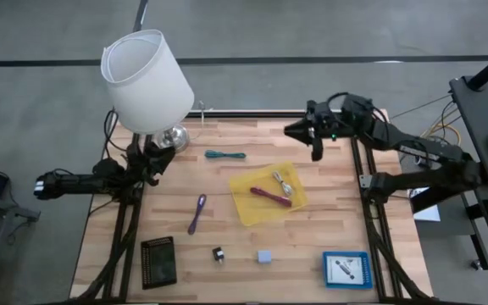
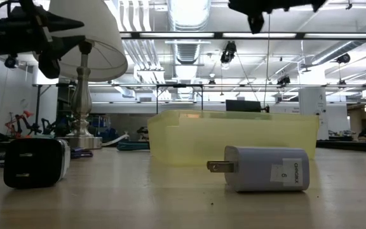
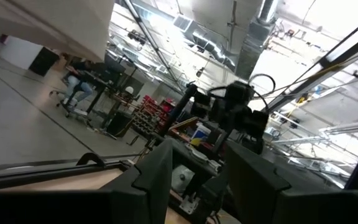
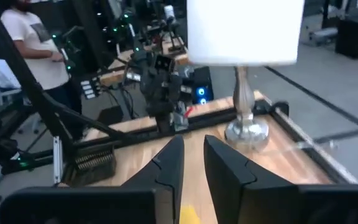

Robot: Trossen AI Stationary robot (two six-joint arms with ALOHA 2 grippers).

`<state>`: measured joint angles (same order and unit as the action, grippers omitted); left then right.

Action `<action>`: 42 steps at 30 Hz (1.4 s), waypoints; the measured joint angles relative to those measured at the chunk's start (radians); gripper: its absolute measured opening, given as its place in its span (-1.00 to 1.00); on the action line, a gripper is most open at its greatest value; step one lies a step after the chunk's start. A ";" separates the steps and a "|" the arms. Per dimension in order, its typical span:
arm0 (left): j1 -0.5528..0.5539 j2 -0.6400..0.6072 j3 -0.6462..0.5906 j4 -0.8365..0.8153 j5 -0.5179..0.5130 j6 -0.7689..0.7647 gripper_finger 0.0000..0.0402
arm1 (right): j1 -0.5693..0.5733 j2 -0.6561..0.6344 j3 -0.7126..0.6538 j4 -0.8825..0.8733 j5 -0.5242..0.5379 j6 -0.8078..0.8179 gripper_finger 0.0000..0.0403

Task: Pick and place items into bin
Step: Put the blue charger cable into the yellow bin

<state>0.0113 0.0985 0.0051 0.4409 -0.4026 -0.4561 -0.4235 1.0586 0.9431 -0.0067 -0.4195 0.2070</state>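
1. Items for binning are divided: a magenta cord (image 1: 269, 196) and a silver-white bundled cord (image 1: 281, 180) already lie inside the shallow translucent yellow plastic bin (image 1: 246, 210); the teal cord (image 1: 225, 155), purple cord (image 1: 196, 213), small black plug piece (image 1: 218, 254) and grey-blue cube-shaped charger (image 1: 264, 256) lie loose on the pale wooden table (image 1: 312, 246).
2. Right gripper (image 1: 315, 140) hangs raised beyond the bin's far corner, fingers (image 4: 169, 163) narrowly parted and carrying nothing. The teal cord lies nearest it, off to its side; the cube and black piece lie well apart from it, past the bin.
3. Left gripper (image 1: 161, 158) waits beside the white-shaded lamp with a silver metal base (image 1: 173, 135), fingers (image 3: 157, 169) apart and empty.
4. Risk: a low sweep by the right gripper towards the near items may catch the bin wall and shift it.
5. Risk: thin cords lying flat may slip from a narrow pinch.
6. Risk: any left-arm movement may strike the lamp, which stands just beside it, and topple it.
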 joint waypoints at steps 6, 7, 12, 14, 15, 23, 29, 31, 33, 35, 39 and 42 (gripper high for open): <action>0.000 0.044 0.000 0.038 0.006 -0.001 -0.35 | 0.048 -0.138 -0.213 0.085 0.213 0.070 -0.74; 0.000 0.054 0.000 0.053 0.005 0.000 -0.35 | 0.059 -0.159 -0.250 0.119 0.251 0.080 -0.74; 0.000 0.139 0.022 0.075 0.006 0.000 -0.35 | 0.092 -0.229 -0.417 0.299 0.346 0.143 -0.74; 0.000 0.183 0.039 0.128 0.008 0.001 -0.35 | 0.090 -0.243 -0.471 0.371 0.356 0.186 -0.73; 0.000 0.208 0.045 0.164 0.008 0.002 -0.35 | 0.091 -0.247 -0.494 0.398 0.356 0.206 -0.73; 0.000 0.443 0.121 0.506 0.028 0.172 -0.35 | 0.092 -0.247 -0.591 0.554 0.357 0.254 -0.73; 0.000 0.680 0.319 0.468 0.094 0.255 -0.35 | 0.089 -0.245 -0.606 0.563 0.373 0.238 -0.73; 0.003 0.769 0.401 0.439 0.098 0.299 -0.35 | 0.090 -0.239 -0.606 0.563 0.371 0.237 -0.73; 0.010 0.854 0.479 0.403 0.101 0.353 -0.35 | 0.090 -0.238 -0.606 0.563 0.371 0.237 -0.73; 0.021 0.932 0.555 0.335 0.098 0.386 -0.35 | 0.090 -0.239 -0.606 0.563 0.371 0.229 -0.73; 0.062 1.050 0.723 0.099 0.089 0.346 -0.35 | 0.090 -0.239 -0.606 0.563 0.371 0.160 -0.73; 0.088 1.136 0.826 -0.044 0.106 0.335 -0.35 | 0.090 -0.239 -0.606 0.562 0.371 0.133 -0.73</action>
<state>0.0991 1.2350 0.8310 0.3971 -0.2970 -0.1206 -0.3340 0.8192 0.3370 0.5552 -0.0483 0.3405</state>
